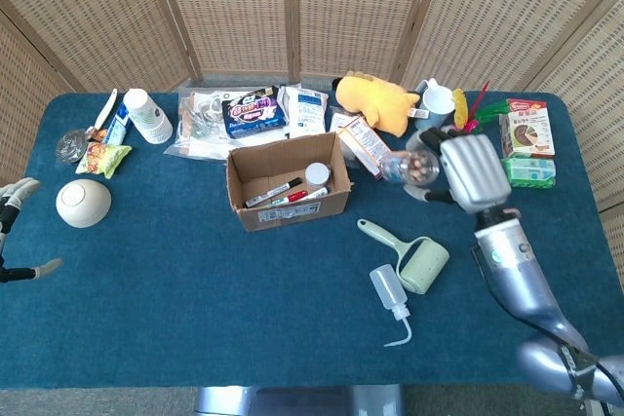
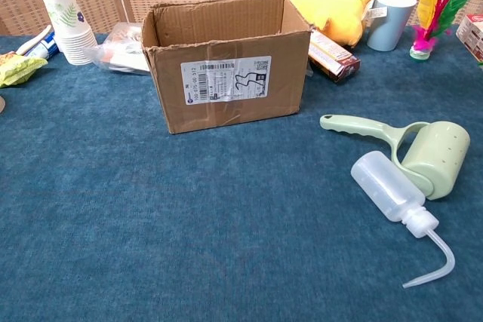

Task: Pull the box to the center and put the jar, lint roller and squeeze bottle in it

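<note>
Covering most of both views, the blue table [image 1: 195, 289] carries an open cardboard box [image 1: 287, 184] near its middle, with markers and a small white-capped pot lying inside. To the right of the box, the robot's right hand [image 1: 472, 172] is raised off the table and grips the clear jar [image 1: 408, 169], holding it on its side just beside the box's right wall. Nearer the front edge, the green lint roller [image 1: 414, 255] lies flat, and the white squeeze bottle [image 1: 389, 294] lies touching it, nozzle toward the front edge. At the far left edge, only the fingertips of the left hand [image 1: 12, 231] show, apparently spread and holding nothing.
</note>
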`<state>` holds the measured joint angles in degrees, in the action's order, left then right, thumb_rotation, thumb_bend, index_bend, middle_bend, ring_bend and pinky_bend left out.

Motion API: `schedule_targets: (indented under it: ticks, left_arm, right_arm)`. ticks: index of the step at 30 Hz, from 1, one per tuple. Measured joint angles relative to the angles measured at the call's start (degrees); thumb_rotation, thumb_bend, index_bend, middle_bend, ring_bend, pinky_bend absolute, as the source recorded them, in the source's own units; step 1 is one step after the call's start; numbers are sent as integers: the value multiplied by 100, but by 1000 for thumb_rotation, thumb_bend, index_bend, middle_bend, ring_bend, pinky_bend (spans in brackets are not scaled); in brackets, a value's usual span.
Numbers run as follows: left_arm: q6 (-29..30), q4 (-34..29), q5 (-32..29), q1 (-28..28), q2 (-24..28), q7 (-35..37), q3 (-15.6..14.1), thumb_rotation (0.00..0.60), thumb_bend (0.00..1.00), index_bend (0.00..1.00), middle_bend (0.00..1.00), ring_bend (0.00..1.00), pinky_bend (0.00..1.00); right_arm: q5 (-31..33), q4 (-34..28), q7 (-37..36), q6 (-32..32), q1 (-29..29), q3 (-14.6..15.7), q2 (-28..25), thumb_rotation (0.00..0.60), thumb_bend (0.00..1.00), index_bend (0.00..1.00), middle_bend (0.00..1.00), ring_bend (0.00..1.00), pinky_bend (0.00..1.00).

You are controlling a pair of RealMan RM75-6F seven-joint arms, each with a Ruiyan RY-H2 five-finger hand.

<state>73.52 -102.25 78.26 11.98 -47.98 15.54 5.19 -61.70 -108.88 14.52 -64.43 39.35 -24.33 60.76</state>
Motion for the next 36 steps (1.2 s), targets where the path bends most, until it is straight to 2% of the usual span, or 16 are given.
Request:
schedule_targets:
  ticks: [5, 9, 19, 21, 23, 25, 26, 29, 36]
  left_arm:
    - [-39, 10, -12, 17, -11, -5, 8, 600, 51, 0, 0, 0, 72]
    - [-50, 15, 11, 14, -13, 3, -3, 600, 49, 0, 0, 0, 72]
    - [-113, 150, -22, 13, -7, 179, 9, 600, 50, 0, 0, 0, 72]
    - [-115, 160, -23, 14, -3, 206, 17, 600, 50, 0, 0, 0, 72]
    - [-115, 169, 6, 15, 0, 233, 15, 600, 50, 0, 0, 0, 72]
    - [-139, 180, 14, 20, 2, 260, 11, 600, 50, 0, 0, 0, 73]
    - [-159, 192, 16, 25, 3, 278, 9, 600, 50, 0, 0, 0, 74]
    - [-174, 212, 11, 33, 5, 298, 14, 600, 50, 0, 0, 0, 74]
    - [-178, 198, 42, 39, -1, 279, 11, 600, 50, 0, 0, 0, 74]
  right_arm:
    - [948, -47, 665, 129, 634, -233, 254, 600, 289, 574, 445, 421, 491]
    - [1700, 38, 1216, 117, 1206, -316, 714, 600, 290, 574, 446, 421, 491]
    - [2991, 433, 1580, -184, 1926, -403, 1782, 600, 280, 563, 442, 418, 519]
    - [3044, 519, 1674, -232, 2043, -373, 1907, 600, 221, 473, 405, 390, 516]
    - [3060, 591, 1788, -236, 2105, -278, 1988, 600, 109, 175, 229, 289, 465]
    - [3151, 618, 1843, -166, 2144, -166, 2083, 600, 42, 13, 69, 184, 395]
    - [3208, 612, 1850, -118, 2153, -153, 2085, 600, 17, 0, 22, 138, 364]
    - [3333, 573, 1854, 10, 2176, -161, 1937, 600, 0, 0, 0, 74, 315]
    - [3069, 336, 1616, 18, 2059, -206, 1553, 600, 0, 0, 0, 52, 297]
